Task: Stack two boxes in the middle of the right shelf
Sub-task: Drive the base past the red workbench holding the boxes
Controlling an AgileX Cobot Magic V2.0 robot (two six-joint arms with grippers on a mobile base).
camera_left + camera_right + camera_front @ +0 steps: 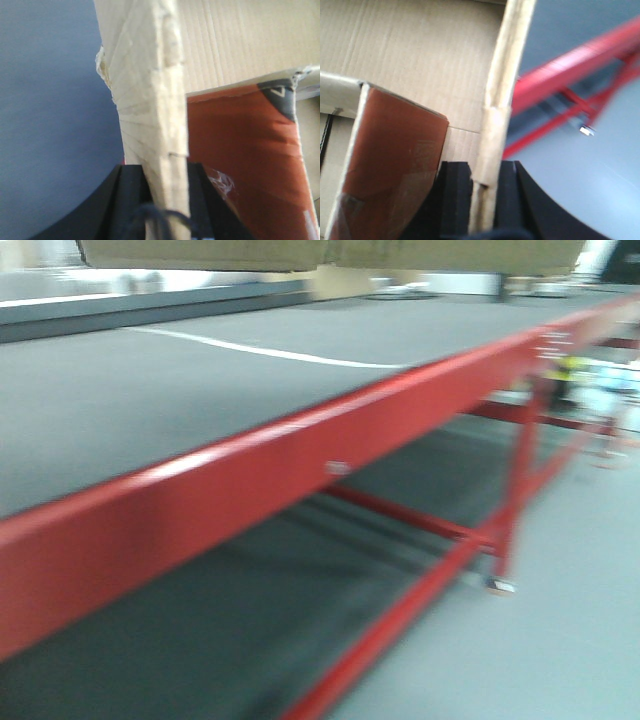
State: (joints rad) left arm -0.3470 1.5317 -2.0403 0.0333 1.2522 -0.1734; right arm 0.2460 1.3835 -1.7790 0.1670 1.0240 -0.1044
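Observation:
A brown corrugated cardboard box [240,45] hangs between both grippers. My left gripper [165,187] is shut on the box's upright left wall, whose raw edge [167,100] runs up from the black fingers [130,190]. On the opposite side, my right gripper [487,187] is shut on the box's right wall [502,75]. The box [410,55] is open towards both wrist cameras. In the front view only the box's underside [330,252] shows, along the top edge. The shelf is out of view.
A rust-red panel [240,160] lies inside the box, also seen as the panel [395,160] in the right wrist view. A red-framed table [250,480] with a grey top stretches below the box, blurred. Its red frame [570,62] stands over grey floor [590,190].

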